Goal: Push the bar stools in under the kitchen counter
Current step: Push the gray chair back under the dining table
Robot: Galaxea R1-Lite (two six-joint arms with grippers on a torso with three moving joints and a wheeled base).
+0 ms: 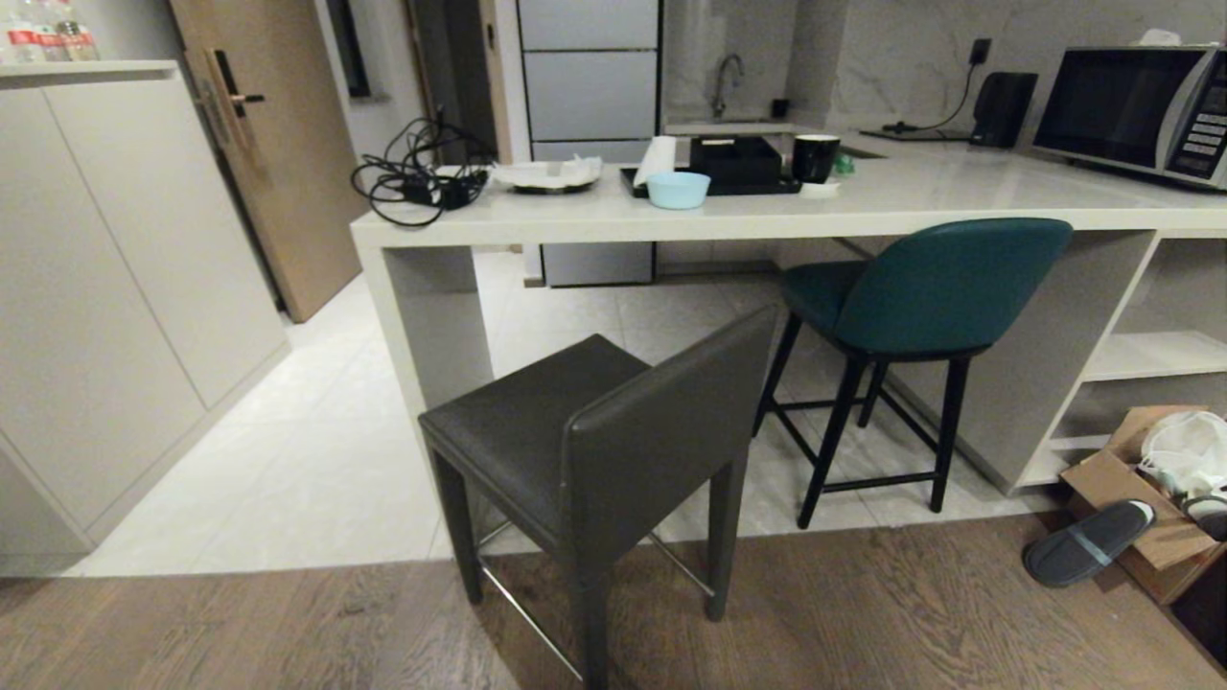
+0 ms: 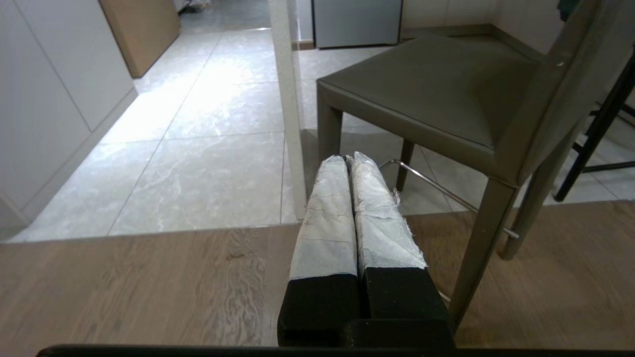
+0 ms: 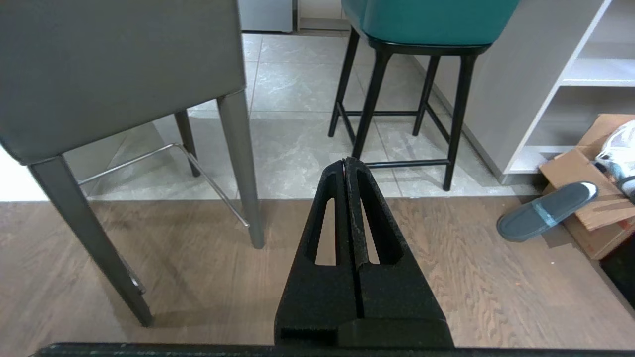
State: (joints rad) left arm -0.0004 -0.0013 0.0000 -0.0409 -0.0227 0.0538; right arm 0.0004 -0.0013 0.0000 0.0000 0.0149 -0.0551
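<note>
A: How far is the task going?

B: Nothing is pushed yet. My left end effector (image 2: 348,161) is pressed together, holding nothing, low beside the grey stool (image 1: 594,431), which is standing well out from the desk (image 1: 863,206). The teal stool (image 1: 920,287) is sitting partly under it. My right end effector (image 3: 346,162) is also pressed together, empty.

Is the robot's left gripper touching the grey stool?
Apart. In the left wrist view, the shut left gripper hangs in front of the grey stool, with floor and the metal footrest showing between them.
</note>
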